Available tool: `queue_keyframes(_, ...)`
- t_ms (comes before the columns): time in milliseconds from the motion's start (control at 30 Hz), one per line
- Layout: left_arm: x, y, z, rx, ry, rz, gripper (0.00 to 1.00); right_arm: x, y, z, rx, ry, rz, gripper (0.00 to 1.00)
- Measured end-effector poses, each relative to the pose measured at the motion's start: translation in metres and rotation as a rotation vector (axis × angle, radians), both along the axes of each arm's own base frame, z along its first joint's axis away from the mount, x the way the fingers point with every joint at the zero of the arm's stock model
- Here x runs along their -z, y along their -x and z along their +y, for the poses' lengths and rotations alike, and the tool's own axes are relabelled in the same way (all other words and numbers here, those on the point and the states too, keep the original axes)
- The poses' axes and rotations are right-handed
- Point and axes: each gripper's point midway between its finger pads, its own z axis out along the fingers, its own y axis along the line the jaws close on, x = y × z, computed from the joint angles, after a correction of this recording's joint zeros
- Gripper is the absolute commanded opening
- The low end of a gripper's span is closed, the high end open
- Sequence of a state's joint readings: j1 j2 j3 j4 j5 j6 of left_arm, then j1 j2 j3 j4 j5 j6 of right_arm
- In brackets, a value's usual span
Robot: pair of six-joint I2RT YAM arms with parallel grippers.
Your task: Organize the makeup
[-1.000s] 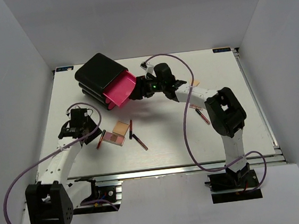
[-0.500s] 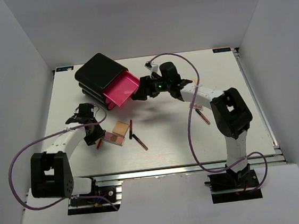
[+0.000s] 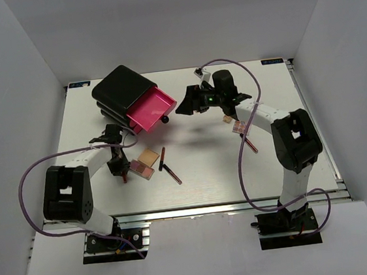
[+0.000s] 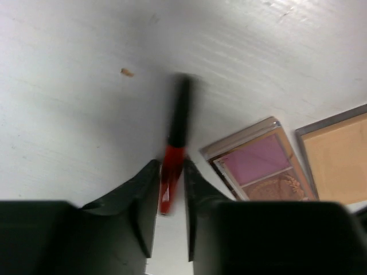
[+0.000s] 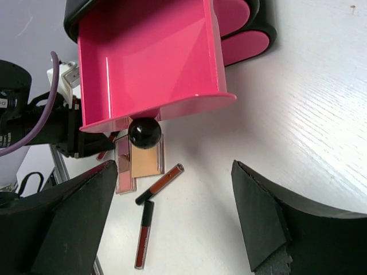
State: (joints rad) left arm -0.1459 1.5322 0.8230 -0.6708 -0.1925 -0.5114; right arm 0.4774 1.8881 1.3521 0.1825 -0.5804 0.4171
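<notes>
A red-and-black pencil [image 4: 174, 154] lies on the white table, and my left gripper [image 4: 171, 172] is closing on its red end, its fingers on both sides. Right beside it are a pink-brown palette [image 4: 258, 172] and a tan compact [image 4: 338, 163]. From above, the left gripper [image 3: 120, 169] is just left of the palette [image 3: 141, 171]. Two more pencils [image 5: 160, 183] [image 5: 144, 235] lie near the compact [image 5: 146, 160]. My right gripper [image 5: 174, 166] hangs open and empty in front of the pink drawer [image 5: 149, 57] and its black knob [image 5: 144, 132].
The black box [image 3: 116, 89] stands at the back left with its top pink drawer [image 3: 151, 108] pulled out. Another pencil [image 3: 250, 145] and a small palette [image 3: 237, 128] lie beside the right arm. Purple cables loop off both arms.
My left gripper came down to the pencil by the palette and narrowed its jaws onto it. My right gripper opened and backed off to the right; the drawer now stands farther out.
</notes>
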Motion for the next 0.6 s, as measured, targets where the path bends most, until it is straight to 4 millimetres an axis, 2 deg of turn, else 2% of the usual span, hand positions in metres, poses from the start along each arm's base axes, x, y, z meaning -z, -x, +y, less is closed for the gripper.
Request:
queue_keyframes(67,0.001,-0.004,-0.001,0.01,0.001,-0.006,0.19,-0.002,0.001,-0.004,0.006,-0.002,0.002,0.85)
queue_keyframes(100,0.001,-0.006,-0.001,0.011,-0.002,-0.008,0.08,-0.002,0.002,-0.006,0.008,-0.002,0.002,0.85)
queue_keyframes(167,0.0,-0.008,0.0,0.011,-0.008,-0.016,0.0,-0.003,0.002,-0.01,0.008,-0.003,0.0,0.86)
queue_keyframes(267,-0.003,-0.008,0.0,0.0,-0.005,-0.029,0.0,-0.005,0.007,-0.012,-0.041,0.006,-0.031,0.87)
queue_keyframes(367,-0.019,-0.011,-0.003,-0.01,0.019,-0.088,0.0,0.001,0.024,-0.017,-0.173,0.054,-0.092,0.79)
queue_keyframes(467,-0.075,-0.029,-0.018,0.011,0.1,-0.32,0.0,0.015,0.044,-0.024,-0.318,0.128,-0.164,0.5)
queue_keyframes(500,-0.096,-0.035,-0.027,0.034,0.131,-0.406,0.0,0.02,0.052,-0.027,-0.357,0.153,-0.177,0.29)
queue_keyframes(533,-0.119,-0.04,-0.039,0.071,0.167,-0.5,0.0,0.026,0.061,-0.029,-0.397,0.178,-0.193,0.17)
queue_keyframes(600,-0.16,-0.045,-0.066,0.161,0.233,-0.652,0.0,0.037,0.081,-0.033,-0.464,0.217,-0.208,0.01)
